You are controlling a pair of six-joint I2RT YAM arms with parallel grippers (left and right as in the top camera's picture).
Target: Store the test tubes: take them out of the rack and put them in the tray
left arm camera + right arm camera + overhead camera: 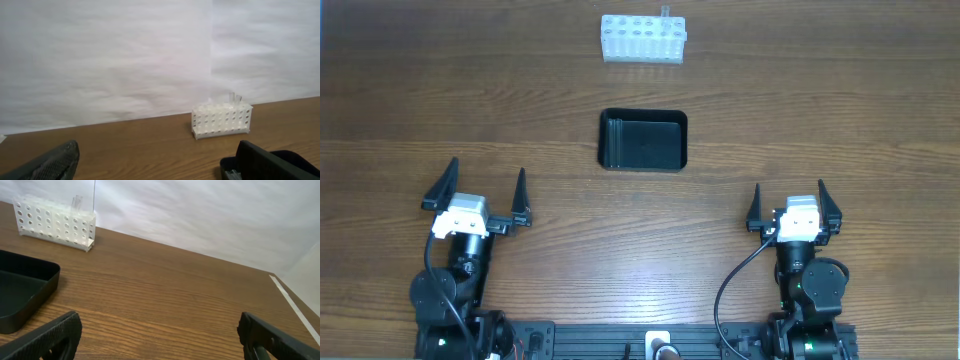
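The shallow black plastic tray lies mid-table. Beyond it, the white perforated plastic rack holds a clear test tube upright. On the tray's near side, the left gripper and right gripper rest with fingers spread, seemingly ready to pick.

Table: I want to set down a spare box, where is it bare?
Bare table spreads left and right of the rack and tray, and between the left end effector and right end effector. The tightest spot is the strip between rack and tray.
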